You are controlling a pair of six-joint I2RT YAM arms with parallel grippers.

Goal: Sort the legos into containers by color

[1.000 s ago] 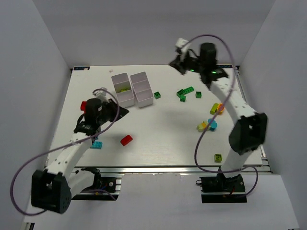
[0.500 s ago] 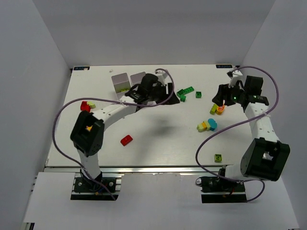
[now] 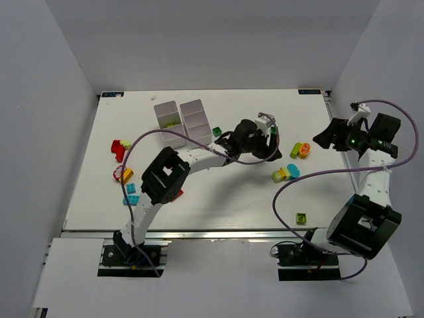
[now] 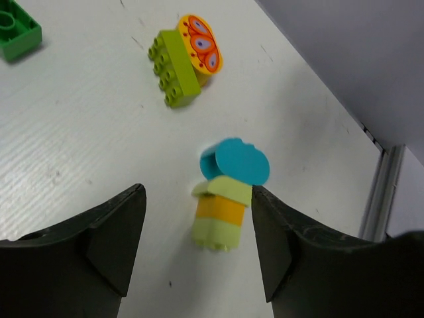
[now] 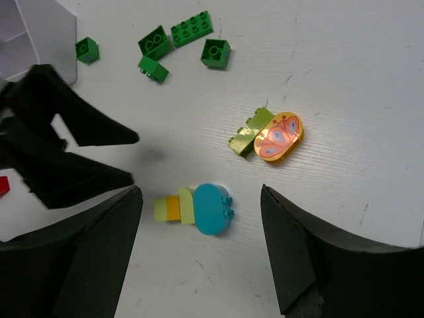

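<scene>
Two white trays (image 3: pixel 173 138) and five dark green legos (image 5: pixel 192 28) lie before us; our left pincer (image 4: pixel 197 192) and right pincer (image 5: pixel 200 192) gape empty.

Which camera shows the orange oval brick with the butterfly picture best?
Right wrist: the orange oval plastic butterfly brick faces it, whole print visible. Left wrist sees it slanted; the top view, just an orange speck.

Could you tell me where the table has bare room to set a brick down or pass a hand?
Bare: the near middle, between the left arm and the small lime brick; also the far strip behind the trays. Crowded: right of the trays, where dark green bricks, the orange piece, the cyan-topped stack and the left claw gather.
</scene>
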